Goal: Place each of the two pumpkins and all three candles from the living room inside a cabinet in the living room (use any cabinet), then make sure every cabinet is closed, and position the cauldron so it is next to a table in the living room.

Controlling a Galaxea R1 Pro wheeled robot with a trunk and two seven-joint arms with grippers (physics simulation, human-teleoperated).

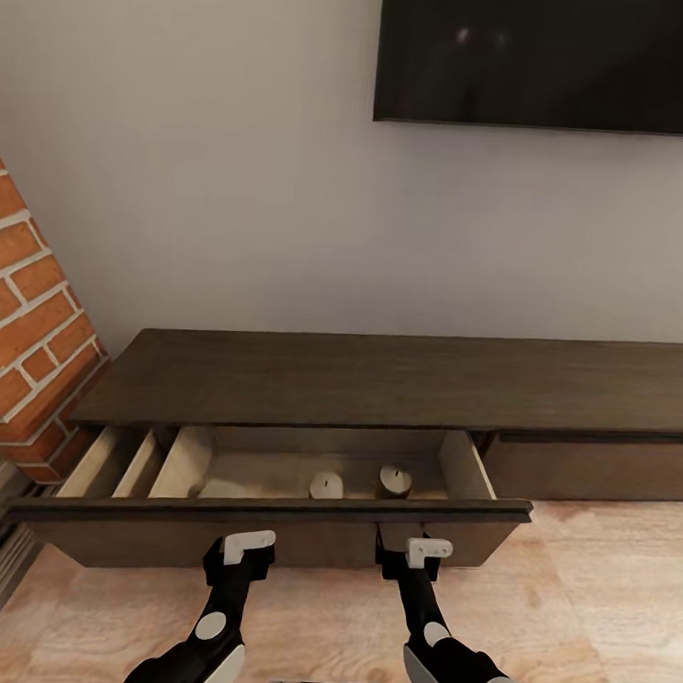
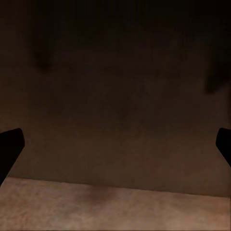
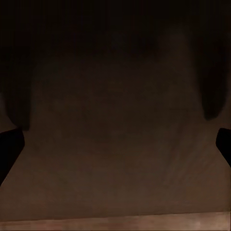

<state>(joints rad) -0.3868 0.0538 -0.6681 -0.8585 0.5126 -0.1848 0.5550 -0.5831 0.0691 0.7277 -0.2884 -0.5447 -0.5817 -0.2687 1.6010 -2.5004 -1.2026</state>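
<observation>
The cabinet's (image 1: 380, 379) open drawer (image 1: 273, 508) holds two candles (image 1: 326, 485); both grippers (image 1: 238, 554) (image 1: 415, 556) spread apart at its front.

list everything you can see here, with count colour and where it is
cabinet: 1, dark brown, low against the wall, one drawer pulled open
drawer: 1 open, dark front, pale beige inside, at the cabinet's left end
candles: 2 showing, tan-beige, upright in the open drawer, side by side but apart
TV screen: 1, black, on the wall above the cabinet
brick column: 1, red-orange, left of the cabinet
wall: grey-white, behind the cabinet
floor: light wood, in front of the cabinet
left gripper: 1, black and white, at the drawer front, open
right gripper: 1, black and white, at the drawer front, open
</observation>
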